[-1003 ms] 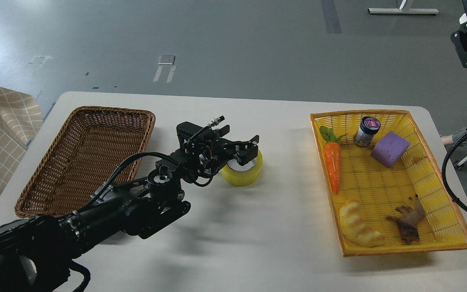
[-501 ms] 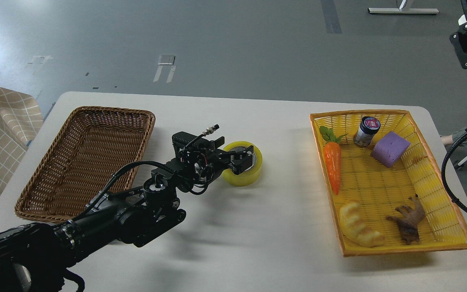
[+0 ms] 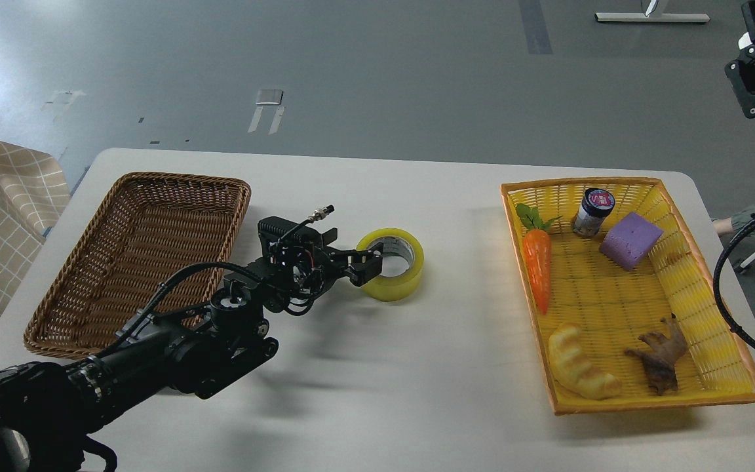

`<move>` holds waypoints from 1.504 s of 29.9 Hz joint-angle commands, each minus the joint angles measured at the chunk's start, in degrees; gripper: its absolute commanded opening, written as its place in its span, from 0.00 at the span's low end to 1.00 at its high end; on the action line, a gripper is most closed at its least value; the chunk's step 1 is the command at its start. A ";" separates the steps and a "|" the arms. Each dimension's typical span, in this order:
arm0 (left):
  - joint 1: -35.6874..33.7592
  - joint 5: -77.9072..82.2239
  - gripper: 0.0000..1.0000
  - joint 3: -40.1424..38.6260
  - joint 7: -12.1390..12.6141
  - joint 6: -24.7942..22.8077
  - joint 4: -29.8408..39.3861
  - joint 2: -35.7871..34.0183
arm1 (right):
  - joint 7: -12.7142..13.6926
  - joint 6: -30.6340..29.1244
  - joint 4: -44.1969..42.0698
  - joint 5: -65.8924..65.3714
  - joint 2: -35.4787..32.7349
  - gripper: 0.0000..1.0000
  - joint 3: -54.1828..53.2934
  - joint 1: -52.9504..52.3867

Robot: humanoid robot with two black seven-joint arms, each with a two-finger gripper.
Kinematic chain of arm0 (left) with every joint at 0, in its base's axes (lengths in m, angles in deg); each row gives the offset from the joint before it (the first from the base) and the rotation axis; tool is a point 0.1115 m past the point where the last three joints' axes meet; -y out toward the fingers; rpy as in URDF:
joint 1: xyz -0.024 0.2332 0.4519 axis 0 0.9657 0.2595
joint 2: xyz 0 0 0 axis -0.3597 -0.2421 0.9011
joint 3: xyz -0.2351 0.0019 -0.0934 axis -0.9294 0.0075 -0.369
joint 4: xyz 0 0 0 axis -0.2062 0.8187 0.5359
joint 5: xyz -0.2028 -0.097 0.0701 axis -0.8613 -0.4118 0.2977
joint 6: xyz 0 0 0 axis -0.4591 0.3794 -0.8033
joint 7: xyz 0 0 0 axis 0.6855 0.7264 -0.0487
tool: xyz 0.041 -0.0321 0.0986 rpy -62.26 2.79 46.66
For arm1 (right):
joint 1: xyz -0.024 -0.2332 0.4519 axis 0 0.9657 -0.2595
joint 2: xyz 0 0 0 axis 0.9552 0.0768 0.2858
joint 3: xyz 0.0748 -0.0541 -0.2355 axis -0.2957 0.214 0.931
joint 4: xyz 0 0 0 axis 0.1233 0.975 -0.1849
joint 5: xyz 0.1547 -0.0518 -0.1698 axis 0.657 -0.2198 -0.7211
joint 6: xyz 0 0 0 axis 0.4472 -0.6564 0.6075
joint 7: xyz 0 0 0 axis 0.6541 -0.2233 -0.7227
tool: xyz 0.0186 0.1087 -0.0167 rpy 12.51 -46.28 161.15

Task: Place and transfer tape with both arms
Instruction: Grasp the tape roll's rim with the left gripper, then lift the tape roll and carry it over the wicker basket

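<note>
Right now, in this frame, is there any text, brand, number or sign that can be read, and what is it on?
Small jar in the yellow basket: a red and white mark on its dark lid, too small to read.
Left gripper beside the tape: no marking legible.
Right gripper: no marking legible.
Inside of the tape roll's core: printed marks, too small to read.
Nothing else in view carries text.

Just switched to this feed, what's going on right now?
The left gripper is at the near-left rim of the glossy yellow roll of packing tape, which lies flat on the white table between the brown wicker basket and the yellow basket. The right gripper hangs high at the right edge.
</note>
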 commanded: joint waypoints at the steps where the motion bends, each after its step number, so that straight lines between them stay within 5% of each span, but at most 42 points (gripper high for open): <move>1: 0.17 -0.26 0.96 0.00 -0.60 -0.16 -0.01 -1.24 | 0.00 0.00 -0.19 0.00 0.01 1.00 0.00 0.01; 6: 0.00 -0.26 0.89 0.00 -0.78 -0.16 0.08 -1.07 | 0.00 0.00 -0.28 0.00 0.10 1.00 0.08 0.01; 28: -0.44 -2.63 0.90 0.00 -1.31 -3.68 0.96 -0.72 | 0.00 0.00 -0.98 0.00 -0.07 1.00 0.08 1.68; 31: -0.44 -2.54 0.81 0.00 -1.31 -3.68 0.96 -0.63 | 0.00 0.00 -0.98 0.00 -0.07 1.00 0.00 1.68; 37: -0.44 -2.63 0.44 0.00 -0.61 -5.08 0.96 -0.81 | 0.00 0.00 -1.07 -0.09 -0.07 1.00 0.08 1.68; 45: -0.53 -2.63 0.36 0.00 -0.69 -6.22 0.96 -1.16 | 0.00 0.00 -1.59 -0.09 -0.07 1.00 0.08 1.68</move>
